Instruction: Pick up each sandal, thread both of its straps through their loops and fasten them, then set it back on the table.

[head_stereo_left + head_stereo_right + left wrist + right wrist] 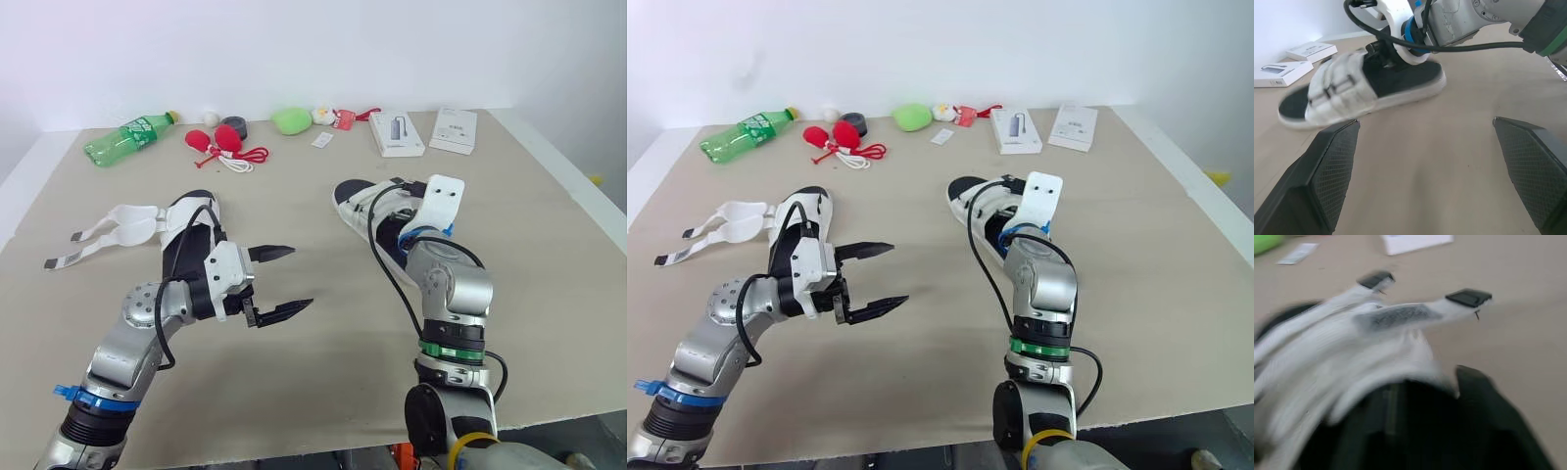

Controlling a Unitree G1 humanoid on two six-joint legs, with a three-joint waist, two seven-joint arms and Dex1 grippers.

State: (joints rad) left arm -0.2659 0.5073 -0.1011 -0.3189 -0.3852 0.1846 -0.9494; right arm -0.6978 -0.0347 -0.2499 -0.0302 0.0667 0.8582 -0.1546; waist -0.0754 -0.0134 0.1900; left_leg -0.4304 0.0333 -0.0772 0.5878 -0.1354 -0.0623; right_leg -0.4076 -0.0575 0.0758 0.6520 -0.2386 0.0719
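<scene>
1. Two sandals: one sandal (353,199) lies beneath the right gripper (400,217); the other sandal (188,210), its straps (118,227) loose, lies just behind the left gripper (300,277).
2. Probably light, with floppy straps and a stiffer sole; pinch the strap ends.
3. The left gripper is spread and empty; the right's hold I cannot tell.

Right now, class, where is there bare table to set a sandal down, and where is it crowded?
Bare: between right sandal and the table's right edge; also between it and left sandal. Crowded: far edge, bottle to boxes.
</scene>
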